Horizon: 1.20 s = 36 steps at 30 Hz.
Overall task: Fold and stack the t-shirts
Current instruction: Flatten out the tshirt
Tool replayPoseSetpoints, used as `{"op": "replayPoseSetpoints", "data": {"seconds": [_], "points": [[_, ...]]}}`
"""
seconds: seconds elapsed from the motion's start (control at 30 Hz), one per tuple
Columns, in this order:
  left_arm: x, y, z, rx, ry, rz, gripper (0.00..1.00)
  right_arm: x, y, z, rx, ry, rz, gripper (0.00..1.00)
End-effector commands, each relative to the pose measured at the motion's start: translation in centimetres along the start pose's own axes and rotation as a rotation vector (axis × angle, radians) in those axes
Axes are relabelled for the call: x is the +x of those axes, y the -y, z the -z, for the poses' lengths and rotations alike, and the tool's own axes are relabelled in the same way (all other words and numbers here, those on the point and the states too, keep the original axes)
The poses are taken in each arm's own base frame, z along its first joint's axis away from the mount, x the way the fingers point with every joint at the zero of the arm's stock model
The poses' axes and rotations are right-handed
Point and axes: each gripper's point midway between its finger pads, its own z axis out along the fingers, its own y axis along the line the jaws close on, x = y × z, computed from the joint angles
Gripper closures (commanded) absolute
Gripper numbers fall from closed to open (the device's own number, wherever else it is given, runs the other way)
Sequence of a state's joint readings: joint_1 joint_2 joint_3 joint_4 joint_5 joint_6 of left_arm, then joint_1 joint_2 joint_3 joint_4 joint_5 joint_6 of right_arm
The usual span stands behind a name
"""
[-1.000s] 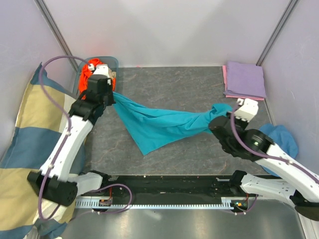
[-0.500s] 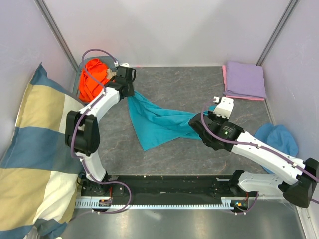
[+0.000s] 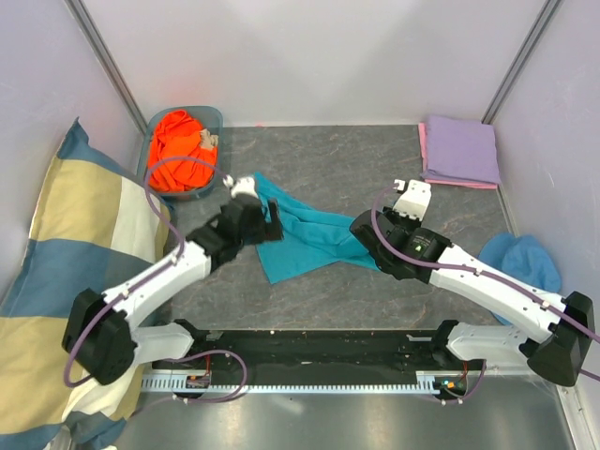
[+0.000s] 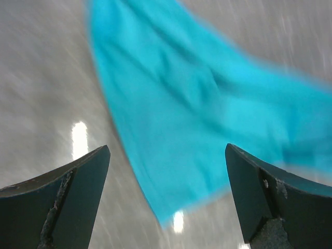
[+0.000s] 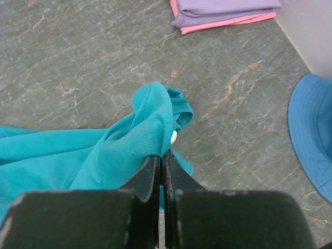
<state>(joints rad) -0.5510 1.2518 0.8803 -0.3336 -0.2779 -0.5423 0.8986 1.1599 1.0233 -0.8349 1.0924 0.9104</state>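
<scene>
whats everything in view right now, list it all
teal t-shirt: 1, teal, crumpled mid-table
orange t-shirt: 1, bright orange, bunched in the tub
tub: 1, blue-grey, far left corner
lavender t-shirt: 1, lavender, folded, far right corner
pink t-shirt: 1, pink, folded under the lavender one
bucket hat: 1, blue, right edge
pillow: 1, yellow-blue-white checked, left side
table: 1, grey marbled
left arm: 1, white-black, jaws open over the teal t-shirt
right arm: 1, white-black, jaws shut on the teal t-shirt's end

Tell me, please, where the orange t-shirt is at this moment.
In the top view, the orange t-shirt sits bunched in a blue bin at the far left corner of the table, beside the checked pillow.
</scene>
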Motion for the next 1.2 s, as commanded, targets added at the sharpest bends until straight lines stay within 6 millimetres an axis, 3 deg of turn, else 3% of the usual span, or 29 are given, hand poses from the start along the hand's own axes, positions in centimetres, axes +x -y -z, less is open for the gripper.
{"op": "replayPoseSetpoints", "data": {"seconds": [0.0,0.07,0.27,0.57,0.8,0.93,1.17], "points": [[6.6,0.8,1.9,0.037,-0.042,0.117,0.0,0.2,-0.9,-0.1,-0.029,-0.017,-0.024,1.0],[9.5,0.1,2.1,0.024,-0.081,0.128,0.0,0.5,-0.8,-0.1,-0.033,-0.024,-0.028,1.0],[12.9,-1.7,2.1,-0.028,-0.111,0.117,0.02,0.7,-0.7,0.2,-0.053,-0.038,-0.054,1.0],[15.7,-0.2,0.6,-0.023,-0.176,0.097,0.09,1.0,-0.5,0.2,-0.055,-0.046,-0.049,1.0],[18.0,0.9,0.5,-0.03,-0.219,0.06,0.09,1.0,-0.3,0.3,-0.051,-0.043,-0.047,1.0],[18.5,1.0,0.3,-0.042,-0.232,0.057,0.25,1.1,-0.3,0.2,-0.049,-0.043,-0.042,1.0],[19.4,1.0,0.1,-0.049,-0.249,0.051,0.3,1.1,-0.2,0.2,-0.048,-0.042,-0.04,1.0]]}}
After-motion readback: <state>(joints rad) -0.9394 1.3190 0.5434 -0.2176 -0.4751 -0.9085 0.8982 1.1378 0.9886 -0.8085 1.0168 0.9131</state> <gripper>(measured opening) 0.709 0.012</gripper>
